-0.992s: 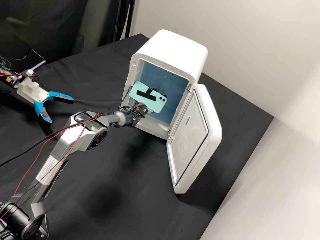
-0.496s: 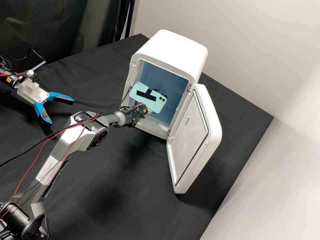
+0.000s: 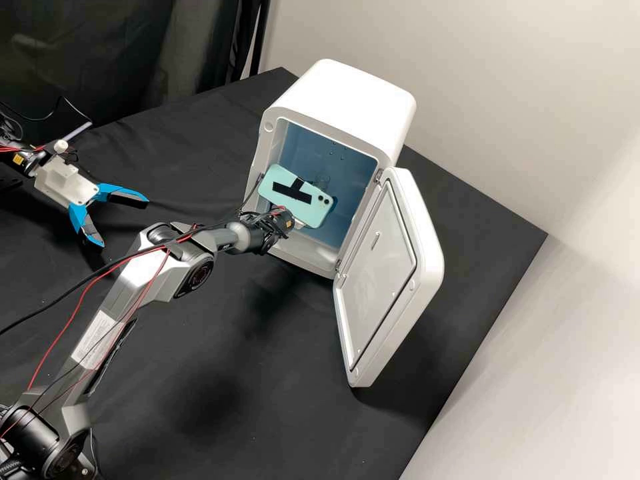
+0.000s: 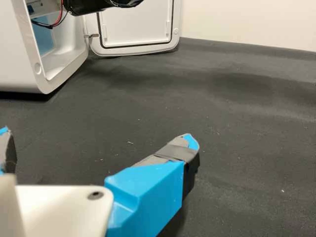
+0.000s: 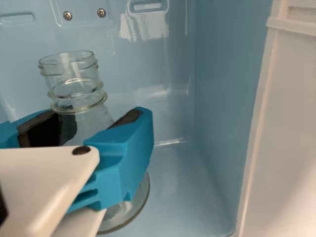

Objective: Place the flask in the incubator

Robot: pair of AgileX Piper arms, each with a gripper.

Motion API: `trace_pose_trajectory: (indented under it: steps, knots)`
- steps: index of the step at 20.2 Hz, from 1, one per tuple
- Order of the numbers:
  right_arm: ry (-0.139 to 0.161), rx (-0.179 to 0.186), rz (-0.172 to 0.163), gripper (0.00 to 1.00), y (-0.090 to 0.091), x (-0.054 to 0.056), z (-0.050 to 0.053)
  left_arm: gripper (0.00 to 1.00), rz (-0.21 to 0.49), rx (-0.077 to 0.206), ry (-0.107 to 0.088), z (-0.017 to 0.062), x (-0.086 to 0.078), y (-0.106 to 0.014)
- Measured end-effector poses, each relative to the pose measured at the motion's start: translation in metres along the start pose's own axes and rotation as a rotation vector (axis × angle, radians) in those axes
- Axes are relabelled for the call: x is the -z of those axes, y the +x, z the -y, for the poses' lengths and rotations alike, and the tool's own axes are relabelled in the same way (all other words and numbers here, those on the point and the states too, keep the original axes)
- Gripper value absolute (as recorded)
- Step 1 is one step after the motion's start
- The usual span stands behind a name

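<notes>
1. The incubator (image 3: 340, 100) is a white box with a pale blue inside. It stands upright near the far edge of the black bench (image 3: 253, 373).
2. Its door (image 3: 393, 280) hangs wide open on the hinge side and is swung out towards the camera. The front of the chamber is uncovered.
3. The flask (image 5: 74, 79) is inside the incubator, a clear glass one with a wide threaded mouth and no cap. It stands upright, well in from the opening and close to the back wall.
4. Its round base seems to sit on the chamber floor, but the gripper hides part of it, so contact there is not certain.
5. The right gripper (image 5: 84, 123) is inside the chamber with the flask. Its two blue fingers (image 5: 128, 143) are clamped on the glass just below the neck, one on each side.
6. The right arm (image 3: 167, 267) stretches across the bench from the near left, and its wrist is at the incubator's opening.
7. A mint-green phone (image 3: 295, 195) with strips of black tape on its back is mounted on that wrist. It lies across the lower part of the opening in the high view.
8. The left gripper (image 3: 120, 220) hangs above the bench at the far left, well apart from the incubator. Its fingers are spread wide and hold nothing.
</notes>
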Motion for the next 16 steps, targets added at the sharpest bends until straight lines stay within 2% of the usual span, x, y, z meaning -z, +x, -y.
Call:
trace_pose_trajectory:
  steps: [3,8,16]
  knots:
    - [-0.014,-0.004,0.005,1.0,0.0,-0.0005,-0.0004,1.0,-0.005,-0.002,-0.002,-0.0002,0.0009,-0.0002]
    - [-0.014,0.026,0.03,1.0,-0.0001,-0.0027,0.0023,1.0,-0.005,-0.002,-0.002,-0.0002,0.0009,-0.0002]
    - [-0.005,0.035,0.032,1.0,-0.0001,-0.0029,0.0031,1.0,-0.005,-0.002,-0.002,-0.0002,0.0009,-0.0002]
